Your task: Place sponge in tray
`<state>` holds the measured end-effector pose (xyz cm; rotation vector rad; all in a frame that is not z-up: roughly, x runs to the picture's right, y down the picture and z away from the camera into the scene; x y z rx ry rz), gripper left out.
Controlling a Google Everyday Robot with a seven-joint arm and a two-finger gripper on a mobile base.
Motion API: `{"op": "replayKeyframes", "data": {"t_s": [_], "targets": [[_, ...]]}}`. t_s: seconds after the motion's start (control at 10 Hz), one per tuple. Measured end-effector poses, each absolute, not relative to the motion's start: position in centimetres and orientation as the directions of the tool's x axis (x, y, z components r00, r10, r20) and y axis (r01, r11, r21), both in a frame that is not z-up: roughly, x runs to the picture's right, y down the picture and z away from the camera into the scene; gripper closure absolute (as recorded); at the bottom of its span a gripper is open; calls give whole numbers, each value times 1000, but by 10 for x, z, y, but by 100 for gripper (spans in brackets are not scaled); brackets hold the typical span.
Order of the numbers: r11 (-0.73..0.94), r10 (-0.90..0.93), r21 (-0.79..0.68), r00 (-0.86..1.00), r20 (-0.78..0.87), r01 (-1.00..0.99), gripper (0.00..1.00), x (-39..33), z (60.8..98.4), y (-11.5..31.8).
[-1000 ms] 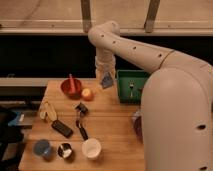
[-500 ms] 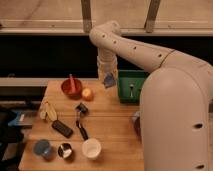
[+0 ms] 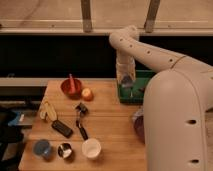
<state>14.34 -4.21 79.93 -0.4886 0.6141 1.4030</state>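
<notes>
Nearest the camera, a white cup, a blue cup and a small dark bowl are standing along the front edge of the counter; none is playing a part in the task. Further in, a black device, a banana, an orange and a red bowl are lying well apart from the work area. A purple bowl is showing at the right, partly hidden by the arm.

At the far right corner, the gripper is now hanging over the left part of the tray, having travelled rightward from a position beside the tray's left wall a second ago. Its jaws are pressed together, pinching the sponge, which is showing as a pale blue patch at the tip, above the tray floor and not yet resting on it.

Judgement: the carry is essentially complete; lowering slightly and releasing is what remains.
</notes>
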Motion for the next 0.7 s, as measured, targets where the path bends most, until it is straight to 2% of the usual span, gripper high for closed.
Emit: {"op": "replayKeyframes", "data": {"t_s": [0.3, 0.7], "targets": [[-10, 757, 18, -19, -653, -1000, 100, 164, 841, -25], [-76, 775, -17, -48, -630, -997, 100, 178, 884, -41]]}}
